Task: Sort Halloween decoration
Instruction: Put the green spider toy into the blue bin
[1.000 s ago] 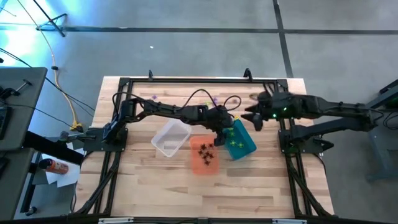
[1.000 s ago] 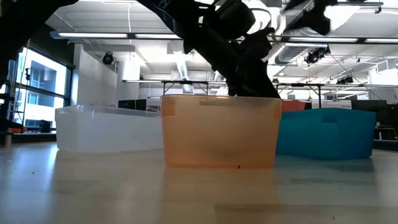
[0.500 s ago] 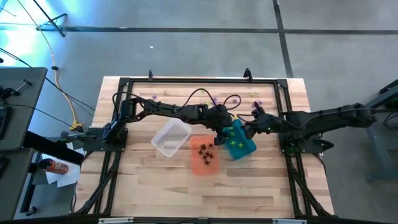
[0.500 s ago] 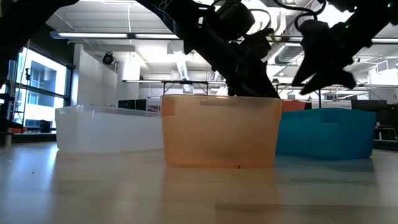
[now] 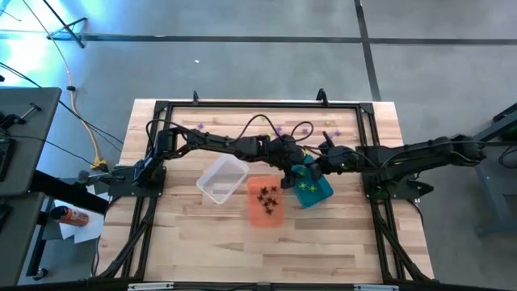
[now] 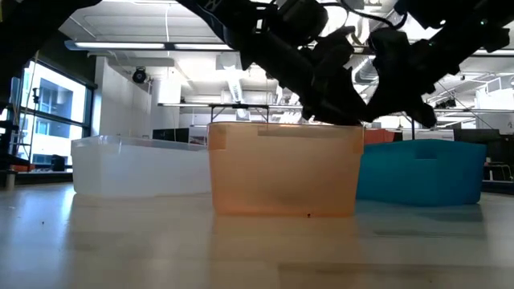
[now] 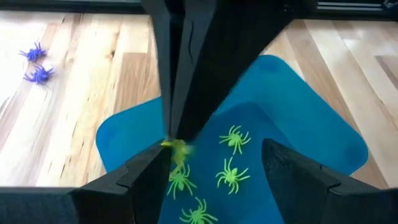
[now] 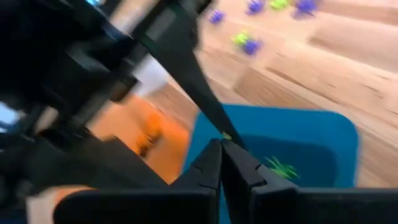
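The Halloween decoration is tiny plastic spiders. Green ones (image 7: 233,138) lie in the teal bin (image 5: 317,187), black ones (image 5: 266,196) in the orange bin (image 5: 265,212), and purple ones (image 7: 36,62) lie loose on the far table. My left gripper (image 7: 214,168) hangs open over the teal bin with nothing between its fingers. My right gripper (image 7: 170,140) reaches in from the table's right. It is shut, its tips just in front of one of the left gripper's fingers, with a blurred yellow-green spider (image 7: 178,149) at them. My right gripper has the yellow-green spider (image 8: 226,135) at the very ends of its two shut fingers. The fingers slant down over the teal bin from the table's right. The spider is clear of the bin floor. It is blurred, so which part is pinched I cannot tell.
A clear bin (image 5: 222,179) stands to the left of the orange bin, the three in a row at mid-table. More loose spiders, green (image 5: 329,123) and purple (image 5: 279,129), lie near the far edge. The two arms stand close together above the teal bin. The near half of the table is bare wood.
My right gripper has come down and toward the table's left, from above the bins to the teal bin beside my left gripper, rolling as it went, and its fingers have shut.
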Tool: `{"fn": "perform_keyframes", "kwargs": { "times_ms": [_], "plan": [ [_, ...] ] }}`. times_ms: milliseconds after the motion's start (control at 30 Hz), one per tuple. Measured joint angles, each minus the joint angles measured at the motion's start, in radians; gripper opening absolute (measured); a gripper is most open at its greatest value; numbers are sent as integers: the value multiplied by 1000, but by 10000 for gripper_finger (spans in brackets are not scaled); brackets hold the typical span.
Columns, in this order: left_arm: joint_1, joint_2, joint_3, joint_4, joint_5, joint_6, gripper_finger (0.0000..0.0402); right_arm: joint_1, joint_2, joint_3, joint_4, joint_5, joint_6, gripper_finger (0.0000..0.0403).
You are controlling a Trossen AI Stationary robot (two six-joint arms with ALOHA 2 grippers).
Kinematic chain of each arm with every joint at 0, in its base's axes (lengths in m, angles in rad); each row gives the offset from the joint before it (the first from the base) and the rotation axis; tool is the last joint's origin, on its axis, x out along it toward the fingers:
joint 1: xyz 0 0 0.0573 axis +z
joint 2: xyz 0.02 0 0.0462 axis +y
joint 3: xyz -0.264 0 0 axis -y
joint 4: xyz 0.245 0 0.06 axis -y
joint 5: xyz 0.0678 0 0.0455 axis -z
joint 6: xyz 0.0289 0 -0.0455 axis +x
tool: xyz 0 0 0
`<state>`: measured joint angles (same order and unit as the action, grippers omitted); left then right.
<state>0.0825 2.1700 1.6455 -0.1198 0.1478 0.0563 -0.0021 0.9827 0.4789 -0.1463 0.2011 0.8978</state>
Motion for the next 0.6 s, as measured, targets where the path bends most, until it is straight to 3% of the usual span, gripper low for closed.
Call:
{"fn": "perform_keyframes", "kwargs": {
  "times_ms": [133,400,600],
  "plan": [
    [-2,0,0,-11,0,0,237,0,-1,0,98,1,-45,2],
    [-14,0,0,-24,0,2,237,2,-2,1,73,-17,-43,1],
    [47,-131,-2,-312,-53,69,236,9,-79,80,54,-26,-153,0]
  ]
}}
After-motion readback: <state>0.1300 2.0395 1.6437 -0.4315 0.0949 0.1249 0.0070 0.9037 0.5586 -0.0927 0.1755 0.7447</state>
